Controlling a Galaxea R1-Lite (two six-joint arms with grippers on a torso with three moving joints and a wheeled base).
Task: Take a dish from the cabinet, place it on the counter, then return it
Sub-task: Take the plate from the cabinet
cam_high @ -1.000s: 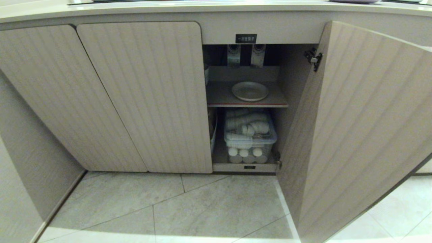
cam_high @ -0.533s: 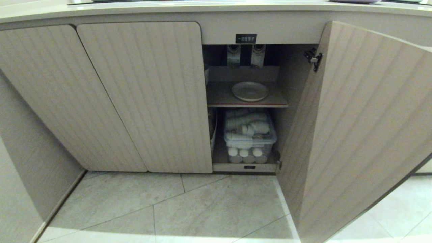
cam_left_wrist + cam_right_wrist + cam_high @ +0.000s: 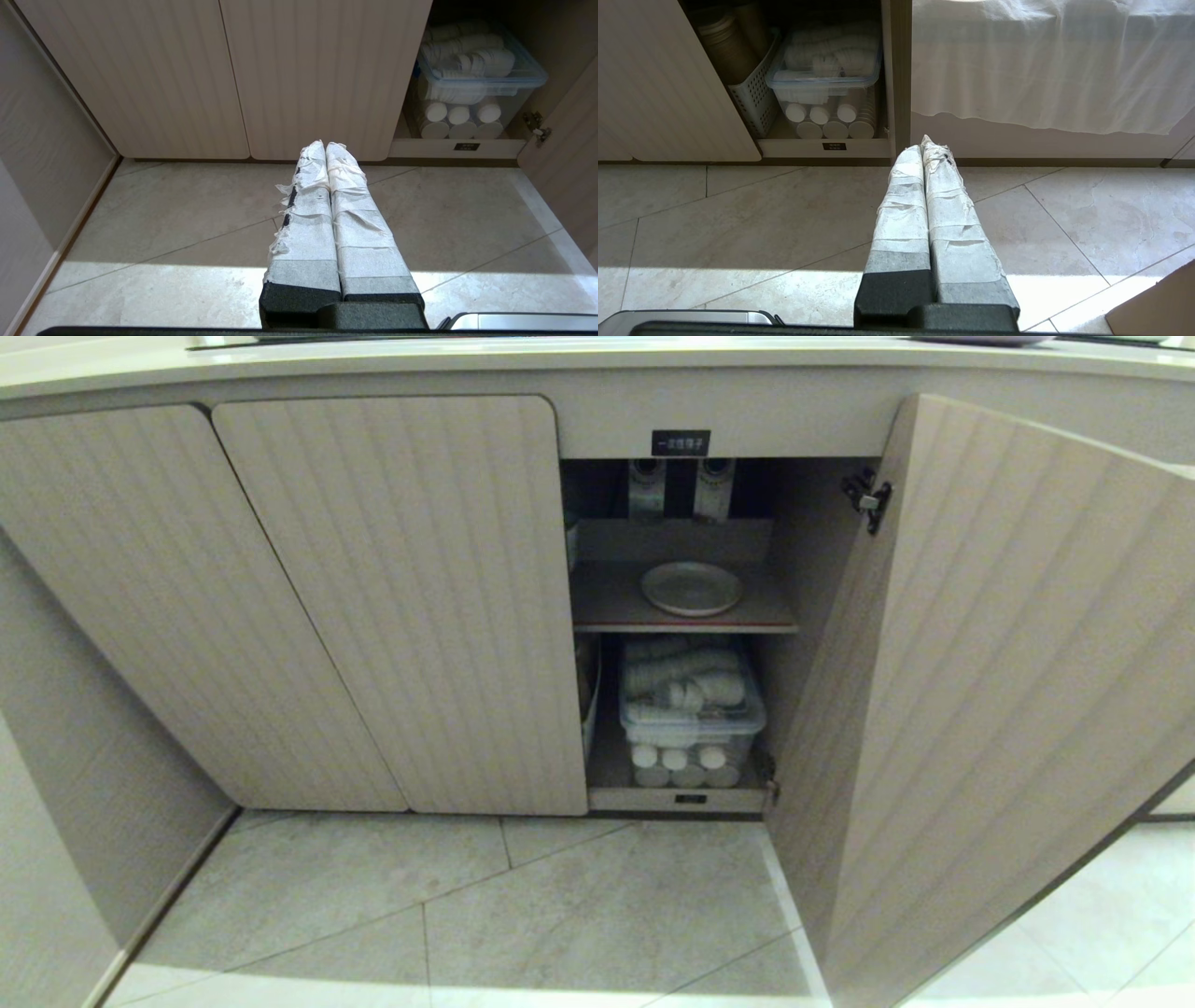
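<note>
Cabinet (image 3: 392, 597): right-hand door (image 3: 1008, 691) swung wide open, the two doors to its left shut. Counter (image 3: 280, 369) runs along the top edge of the head view; only its front rim shows, nothing of the task visible on it.

Upper inner shelf (image 3: 607, 607), red-edged: the dish (image 3: 692, 588) lies flat on it, toward the right half, alone. Small black label (image 3: 681, 442) sits above the opening. Lower compartment holds a clear lidded bin (image 3: 692, 714) of white cups and, beside it, a slotted white basket (image 3: 754, 100).

Left gripper (image 3: 325, 148): taped fingers pressed together, nothing between them, low over the floor tiles (image 3: 560, 905) in front of the shut doors. Right gripper (image 3: 922, 144): fingers likewise closed and empty, low over the tiles, in line with the cabinet's right-hand upright. Neither arm appears in the head view.

Judgement on progress: access is made (door open), but the dish is untouched on its shelf. Either no carrying step has begun, or the whole round trip is finished; these pictures alone do not separate the two. If at the start, everything is left: reach, grasp, lift to counter, return.
</note>
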